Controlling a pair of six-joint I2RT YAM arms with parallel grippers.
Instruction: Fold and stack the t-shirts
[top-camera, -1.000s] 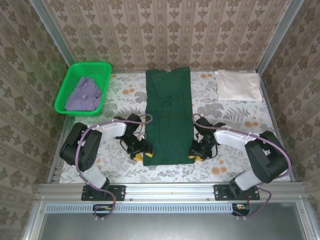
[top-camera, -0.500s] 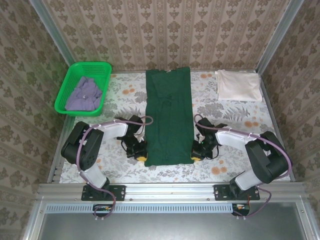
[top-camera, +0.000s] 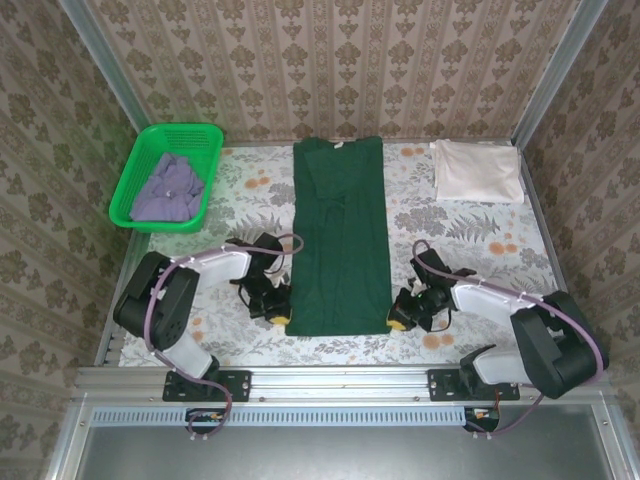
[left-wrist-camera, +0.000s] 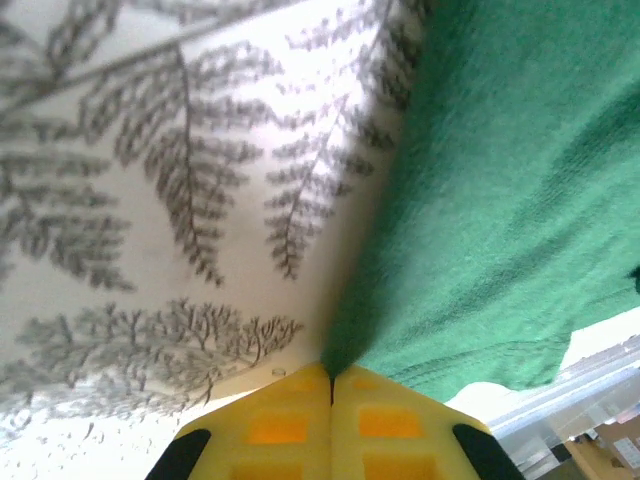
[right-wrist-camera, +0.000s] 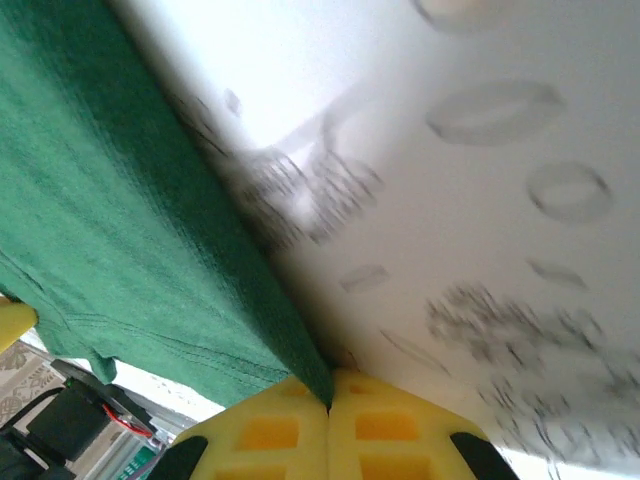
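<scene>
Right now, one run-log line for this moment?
left jaws: shut on dark green t-shirt, near-left corner | right jaws: shut on its near-right corner | cream-white t-shirt: folded, far right

It looks like a robotics lab stall dressed up as a home. The walls (top-camera: 330, 60) wear old-fashioned patterned wallpaper and the table (top-camera: 250, 190) has a flowered cover. Bare metal posts (top-camera: 100, 60) frame the corners, and two cabled robot arms (top-camera: 165, 300) are bolted to a metal rail (top-camera: 340, 380) along the table's near edge. A dark green shirt (top-camera: 340, 240) and a plastic laundry basket (top-camera: 185, 131) serve as household props.
</scene>
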